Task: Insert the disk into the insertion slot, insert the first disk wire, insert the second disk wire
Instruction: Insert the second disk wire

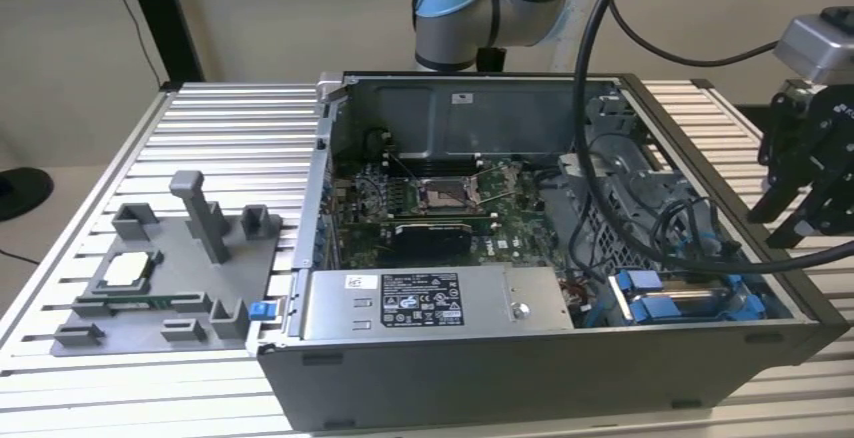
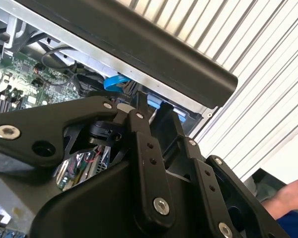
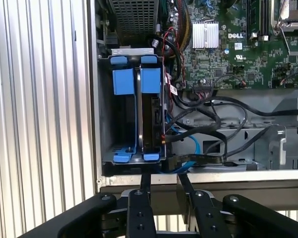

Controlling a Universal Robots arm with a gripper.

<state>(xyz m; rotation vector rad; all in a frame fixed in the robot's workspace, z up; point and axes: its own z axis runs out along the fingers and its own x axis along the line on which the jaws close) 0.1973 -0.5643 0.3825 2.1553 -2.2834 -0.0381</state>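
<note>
Hanging just outside the computer case (image 1: 534, 383) near the disk (image 3: 151, 121), the hand (image 1: 790, 226) points downward, jaws apart, empty.

Soft, even light is washing the scene; shadows are falling faint. Ribbed table (image 3: 39, 99) beside the pincer (image 3: 163, 176) is glaring near white. Drive bay (image 3: 105, 124) just ahead of the pincer is sitting in shade. Shiny metal patch (image 2: 74, 171) behind the pincer's links is mirroring bright spots. Pincer itself is showing flat black.
</note>
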